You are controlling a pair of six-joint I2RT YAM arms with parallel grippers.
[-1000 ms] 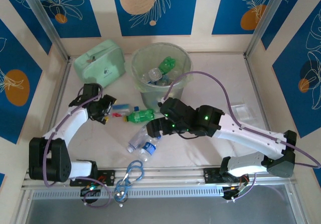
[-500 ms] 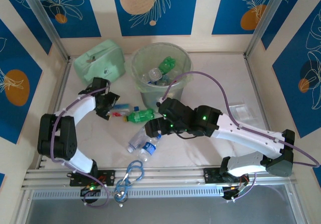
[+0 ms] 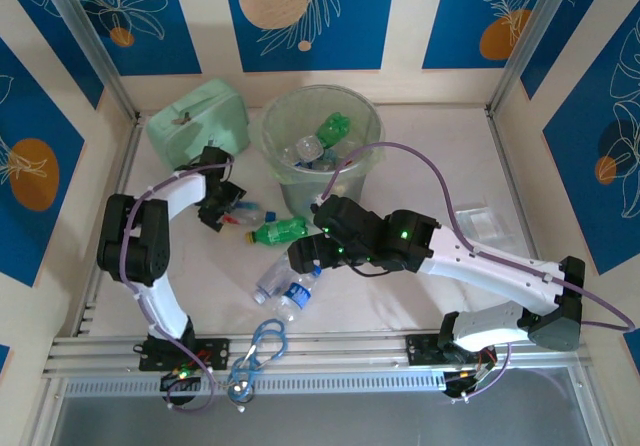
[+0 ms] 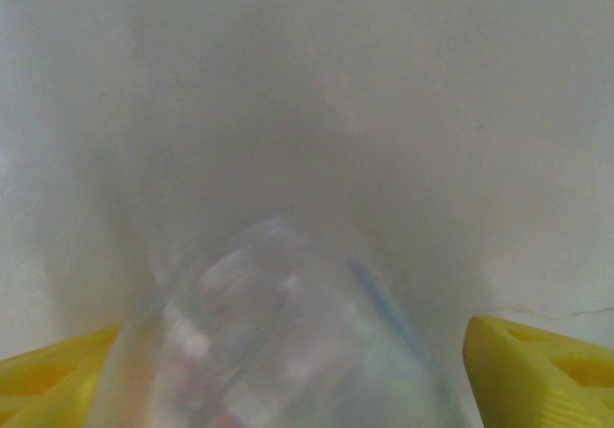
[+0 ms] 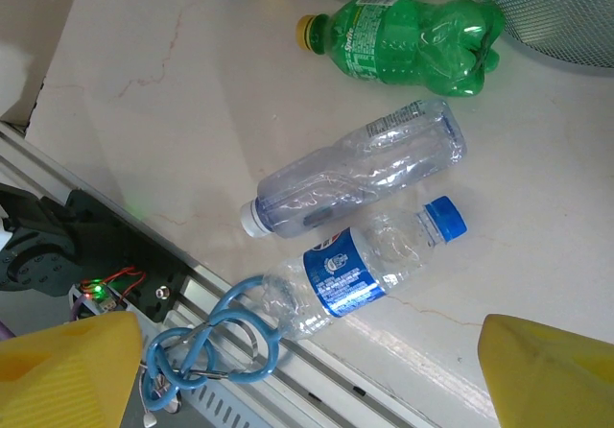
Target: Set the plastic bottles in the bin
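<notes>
We see the left gripper (image 3: pixel 225 208), jaws wide, straddling a small clear plastic bottle (image 4: pixel 269 342) lying lengthwise between them, just left of the round pale-green translucent bin (image 3: pixel 285 191); right gripper (image 5: pixel 307 351) hangs open, empty, farther off.

Left gripper (image 3: pixel 225 209) has shifted right and now straddles the small clear plastic bottle with a blue cap (image 3: pixel 250 214). Left arm's black elbow joint (image 3: pixel 132 238) has swung up and inward, folding the arm steeper.
</notes>
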